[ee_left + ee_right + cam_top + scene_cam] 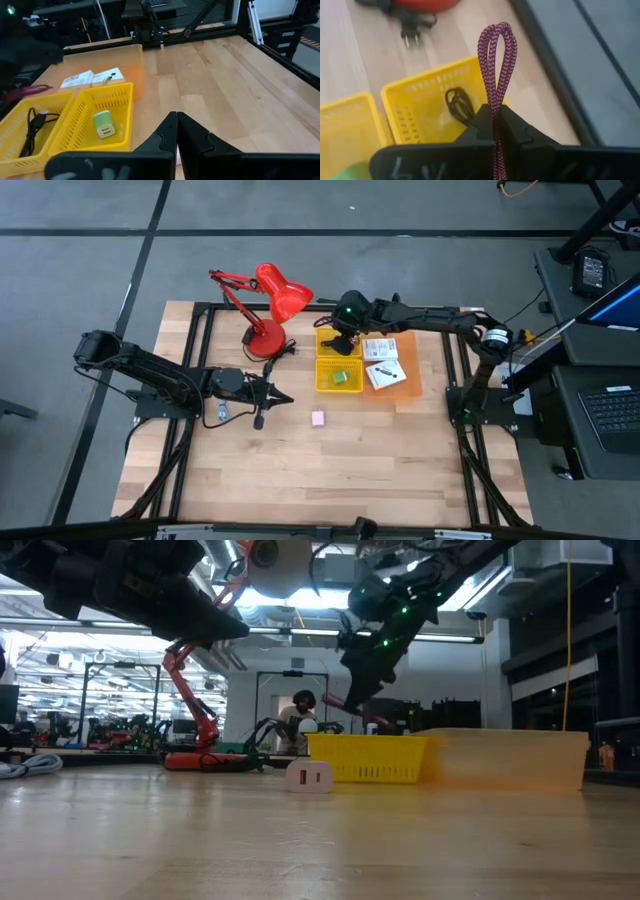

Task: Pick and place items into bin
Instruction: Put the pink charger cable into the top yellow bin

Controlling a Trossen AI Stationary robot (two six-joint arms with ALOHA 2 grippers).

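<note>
Right wrist view: I have the maroon cord point(496, 75) pinched in my right fingers point(495, 131) above the yellow bin point(427, 92).
My left fingers point(177, 131), closed on nothing, wait beside that bin, over the counter point(350, 465).

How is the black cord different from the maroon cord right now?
The black cord lies coiled inside a yellow basket; the maroon cord is pinched in the right tool, above that basket. The black one is plain dark; the maroon one is braided, standing as a doubled loop. Both are thin cords.
</note>
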